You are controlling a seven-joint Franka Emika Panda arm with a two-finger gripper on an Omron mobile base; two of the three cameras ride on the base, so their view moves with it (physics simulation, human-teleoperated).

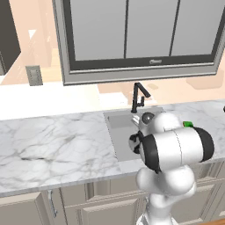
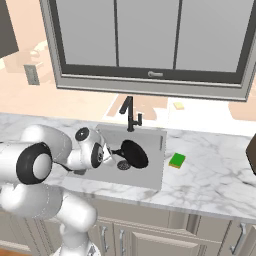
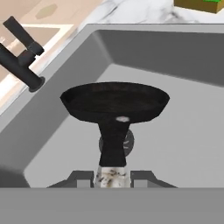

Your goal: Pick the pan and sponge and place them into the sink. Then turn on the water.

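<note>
My gripper (image 3: 112,177) is shut on the silver-grey end of the black pan's handle (image 3: 113,146). The pan (image 3: 114,103) hangs inside the grey sink (image 3: 175,52), its handle over the round drain (image 3: 128,141). In the right base view the gripper (image 2: 111,151) reaches in from the left and the pan (image 2: 134,153) sits over the middle of the sink (image 2: 152,142). The green sponge (image 2: 177,160) lies on the marble just right of the basin. It appears too in the left base view (image 1: 188,124) and at the top right of the hand view (image 3: 203,4).
The black faucet (image 2: 131,114) stands at the back rim of the sink, with no stream falling from it; in the hand view the faucet (image 3: 22,52) is to the pan's left. White marble counter (image 1: 52,145) stretches left of the basin. A window (image 2: 150,40) sits above.
</note>
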